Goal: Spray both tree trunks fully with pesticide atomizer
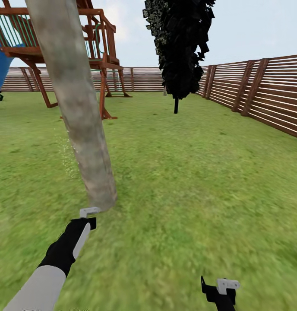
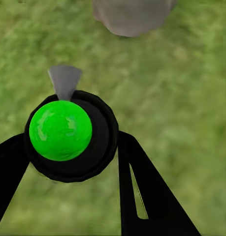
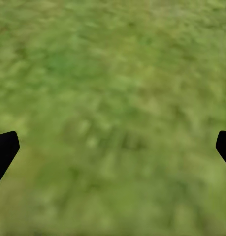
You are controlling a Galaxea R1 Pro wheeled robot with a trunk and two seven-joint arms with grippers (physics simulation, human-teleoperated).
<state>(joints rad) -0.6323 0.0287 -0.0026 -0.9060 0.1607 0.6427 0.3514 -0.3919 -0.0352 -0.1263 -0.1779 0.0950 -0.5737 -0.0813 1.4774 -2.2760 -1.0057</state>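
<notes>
Now, left gripper (image 2: 68,162): its two black fingers (image 2: 152,196) are closed around the pesticide atomizer (image 2: 71,135), one on either side of the dark round body.
Atomizer: seen from the left wrist camera end-on, a black ring with a bright green disc in its middle and a grey wedge-shaped nozzle pointing toward the tree trunk (image 2: 130,14); in the head view little of it can be made out at the end of the arm (a pale grey piece shows there).
Left arm: reaches forward over the lawn (image 1: 200,181), with the left gripper (image 1: 89,216) just beside the foot of the trunk; I cannot tell whether they touch.
Tree trunk (image 1: 77,103): thick, mottled grey-beige, leaning, rising out of the top of the head view.
Spray: faint pale specks hang beside the trunk on its left.
Right gripper (image 3: 113,147): fingers (image 3: 4,150) spread wide apart, nothing between them, grass beneath; in the head view the right gripper (image 1: 222,291) sits low, well apart from the trunk.
Background: a black-leaved tree (image 1: 178,43), a brown slat fence (image 1: 260,90) and a wooden play tower (image 1: 96,39).
</notes>
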